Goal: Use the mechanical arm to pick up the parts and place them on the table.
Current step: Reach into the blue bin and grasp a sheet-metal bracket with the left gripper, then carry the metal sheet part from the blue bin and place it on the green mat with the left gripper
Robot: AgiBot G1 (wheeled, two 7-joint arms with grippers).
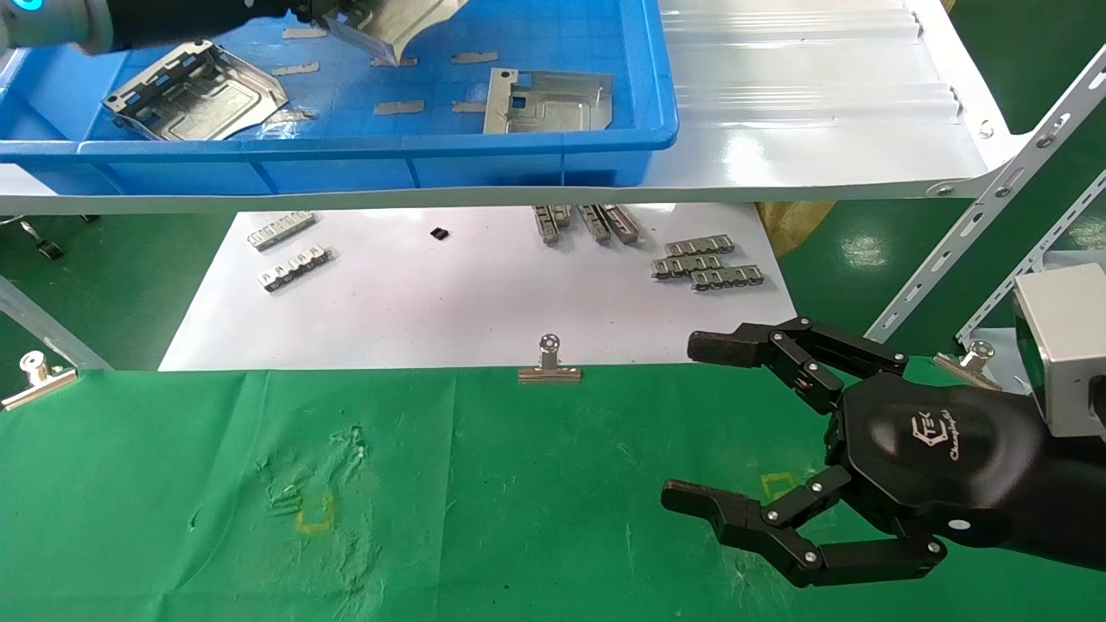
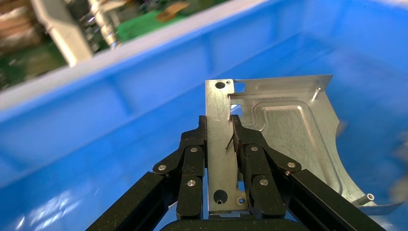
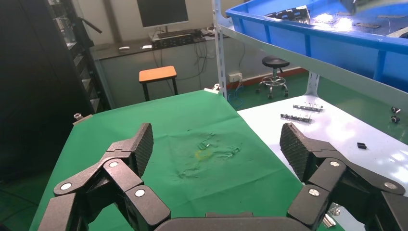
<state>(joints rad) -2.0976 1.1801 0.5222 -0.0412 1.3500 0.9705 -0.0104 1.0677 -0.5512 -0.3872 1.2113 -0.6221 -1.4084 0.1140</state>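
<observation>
Silver sheet metal fills the left gripper [image 2: 220, 144], clamped on 1 part [image 2: 279, 139] above the blue bin [image 1: 639, 95] at the head view's upper left. The right gripper [image 1: 691, 423], fingers spread, hovers lower right. Pickup step; next, carrying it clear to the green table [image 1: 484, 501].

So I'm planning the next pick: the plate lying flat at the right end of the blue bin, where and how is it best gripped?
Probably by its bent slotted flange, the edge that stands up off the bin floor. The plate lies flat, so its other edges give fingers little to close on. Come from above, one finger on each long edge of the flange, as the left end effector holds its plate now.
</observation>
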